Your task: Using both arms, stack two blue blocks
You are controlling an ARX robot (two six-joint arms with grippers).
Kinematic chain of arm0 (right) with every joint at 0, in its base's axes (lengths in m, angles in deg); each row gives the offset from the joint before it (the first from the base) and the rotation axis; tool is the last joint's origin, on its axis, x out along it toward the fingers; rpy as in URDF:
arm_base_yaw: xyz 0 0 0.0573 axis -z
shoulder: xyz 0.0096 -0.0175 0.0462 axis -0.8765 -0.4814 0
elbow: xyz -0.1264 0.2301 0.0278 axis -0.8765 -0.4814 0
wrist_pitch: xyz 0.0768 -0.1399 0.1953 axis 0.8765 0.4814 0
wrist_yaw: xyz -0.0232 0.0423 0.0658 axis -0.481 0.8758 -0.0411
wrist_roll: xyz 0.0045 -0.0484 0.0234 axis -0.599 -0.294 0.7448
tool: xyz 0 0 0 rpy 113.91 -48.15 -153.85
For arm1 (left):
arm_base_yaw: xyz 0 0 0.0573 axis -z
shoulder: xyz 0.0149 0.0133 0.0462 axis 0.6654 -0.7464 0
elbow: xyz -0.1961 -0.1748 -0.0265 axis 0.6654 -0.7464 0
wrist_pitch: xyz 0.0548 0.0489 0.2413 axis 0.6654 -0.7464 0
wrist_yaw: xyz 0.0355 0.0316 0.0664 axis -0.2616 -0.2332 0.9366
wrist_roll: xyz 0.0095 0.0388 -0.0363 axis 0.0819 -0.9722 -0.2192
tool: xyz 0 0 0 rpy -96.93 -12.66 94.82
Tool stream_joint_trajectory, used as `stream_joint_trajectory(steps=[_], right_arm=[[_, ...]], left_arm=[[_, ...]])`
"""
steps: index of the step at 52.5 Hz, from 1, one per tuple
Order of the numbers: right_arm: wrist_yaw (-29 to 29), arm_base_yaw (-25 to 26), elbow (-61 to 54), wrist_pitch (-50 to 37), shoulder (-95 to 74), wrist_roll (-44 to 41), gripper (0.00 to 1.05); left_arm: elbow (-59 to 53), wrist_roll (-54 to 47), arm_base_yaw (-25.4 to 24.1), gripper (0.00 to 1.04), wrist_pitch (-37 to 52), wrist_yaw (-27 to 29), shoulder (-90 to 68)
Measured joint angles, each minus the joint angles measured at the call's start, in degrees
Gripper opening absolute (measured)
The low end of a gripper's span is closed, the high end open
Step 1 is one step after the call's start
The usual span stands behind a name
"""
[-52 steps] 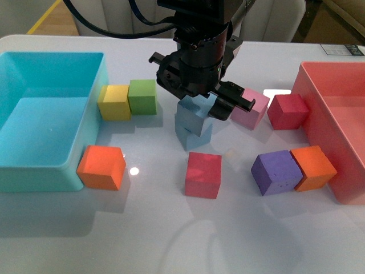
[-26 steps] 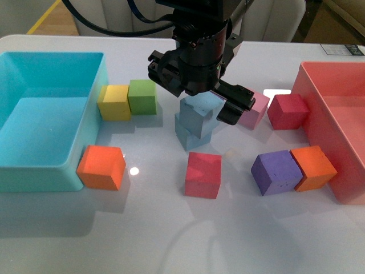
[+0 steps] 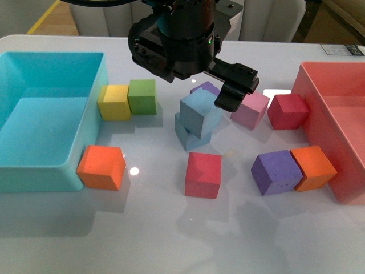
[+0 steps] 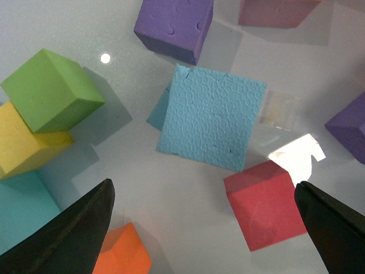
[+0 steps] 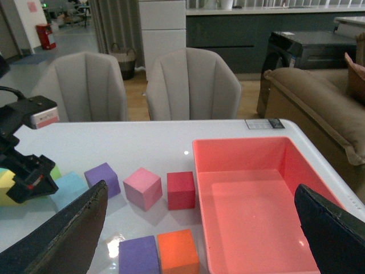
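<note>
Two sky-blue blocks stand stacked mid-table. The upper blue block [image 3: 199, 113] rests turned askew on the lower blue block [image 3: 191, 138]. My left gripper [image 3: 191, 77] hangs open and empty above the stack, clear of it. In the left wrist view the upper block [image 4: 212, 117] fills the middle, a corner of the lower block [image 4: 156, 112] peeks out beside it, and the left gripper [image 4: 202, 185] is wide open. My right gripper [image 5: 199, 187] is open and empty, high over the table's right side, and does not show in the front view. The stack [image 5: 71, 188] shows in the right wrist view.
A turquoise bin [image 3: 85, 114] stands left, a salmon bin [image 3: 319, 108] right. Around the stack lie yellow [image 3: 114, 101], green [image 3: 142, 96], orange [image 3: 101, 166], red [image 3: 203, 174], purple [image 3: 276, 172], orange [image 3: 312, 167], pink [image 3: 251, 109], red [image 3: 288, 111] and purple [image 3: 206, 88] cubes.
My left gripper has opened and risen off the upper blue block, which stays on the lower one. No other cube has moved.
</note>
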State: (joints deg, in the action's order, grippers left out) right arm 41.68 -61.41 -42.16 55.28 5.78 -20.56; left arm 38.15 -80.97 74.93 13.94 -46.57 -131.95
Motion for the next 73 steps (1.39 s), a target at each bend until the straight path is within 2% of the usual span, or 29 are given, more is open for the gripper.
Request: stream_joint_trajectory(steps=[11,26,30,32,36,39,44,49,73], right_arm=[[0.00,0.00,0.00,0.00,0.00,0.00,0.96],[0.00,0.00,0.00,0.00,0.00,0.00,0.96],[0.02,0.00,0.00,0.00,0.00,-0.02,0.96],[0.07,0.00,0.00,0.00,0.00,0.00,0.96],[0.00,0.00,0.00,0.00,0.00,0.00,0.96],[0.02,0.00,0.00,0.00,0.00,0.00,0.96],[0.02,0.00,0.00,0.00,0.00,0.00,0.96],[0.02,0.00,0.00,0.00,0.00,0.00,0.96],[0.02,0.00,0.00,0.00,0.00,0.00,0.96]], left_arm=[[-9.68,3.61,-1.73,0.96,8.02,-1.73,11.19],[-23.74,6.21,-10.40,0.96,19.65,-0.02,28.74],[-31.45,4.07,-11.61,0.86,35.91,9.31,32.15],[-39.80,2.75,-12.98,0.75,52.28,13.73,35.17],[-51.67,1.68,-15.39,0.57,69.42,12.76,40.00],[-58.23,1.38,-17.14,0.43,74.18,10.69,43.93],[-66.25,1.16,-20.11,0.20,76.04,8.17,49.40],[-71.84,1.14,-22.27,0.02,76.46,5.79,54.05],[-84.52,0.92,-28.04,0.02,71.89,0.24,71.45]])
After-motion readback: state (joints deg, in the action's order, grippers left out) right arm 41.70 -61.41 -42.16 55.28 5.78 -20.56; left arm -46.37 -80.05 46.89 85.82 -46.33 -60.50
